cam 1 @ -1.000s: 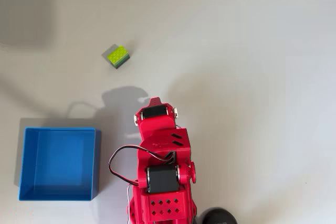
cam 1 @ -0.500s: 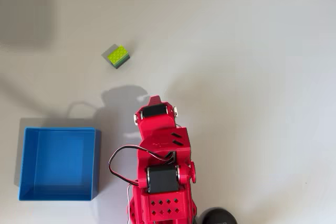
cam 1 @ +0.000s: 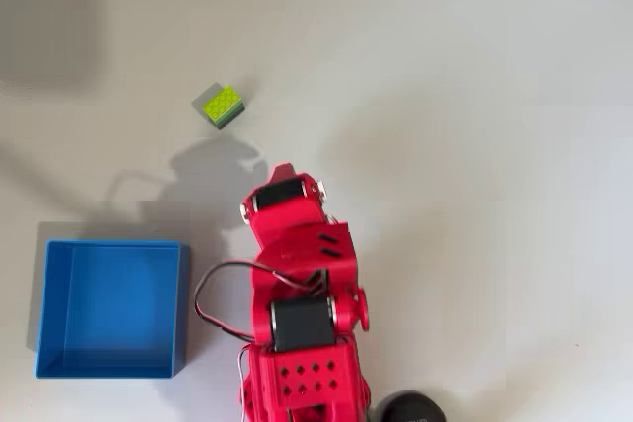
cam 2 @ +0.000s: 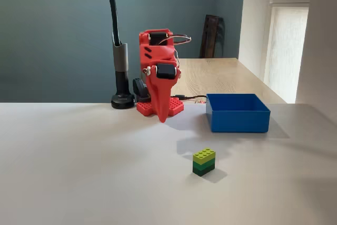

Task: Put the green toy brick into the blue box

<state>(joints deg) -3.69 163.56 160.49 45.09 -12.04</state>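
Red arm folded over its base, brick and box both on the table.

Overhead view: the brick (cam 1: 223, 106) sits alone on the white table (cam 1: 475, 145), well apart from the box (cam 1: 111, 307) at lower left; the arm (cam 1: 297, 294) rises to the right of them both, nearer the bottom edge. Fixed view: the gripper (cam 2: 161, 110) points down near the base, whether clenched or released I cannot tell; the brick (cam 2: 204, 162) stands in front, the box (cam 2: 237, 111) to the right.

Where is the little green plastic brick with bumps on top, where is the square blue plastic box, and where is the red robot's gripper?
green toy brick (cam 1: 223, 105), overhead view, on its studded lime top.
blue box (cam 2: 239, 120), fixed view, on its front wall.
gripper (cam 2: 162, 113), fixed view, at its downward-pointing red tip.
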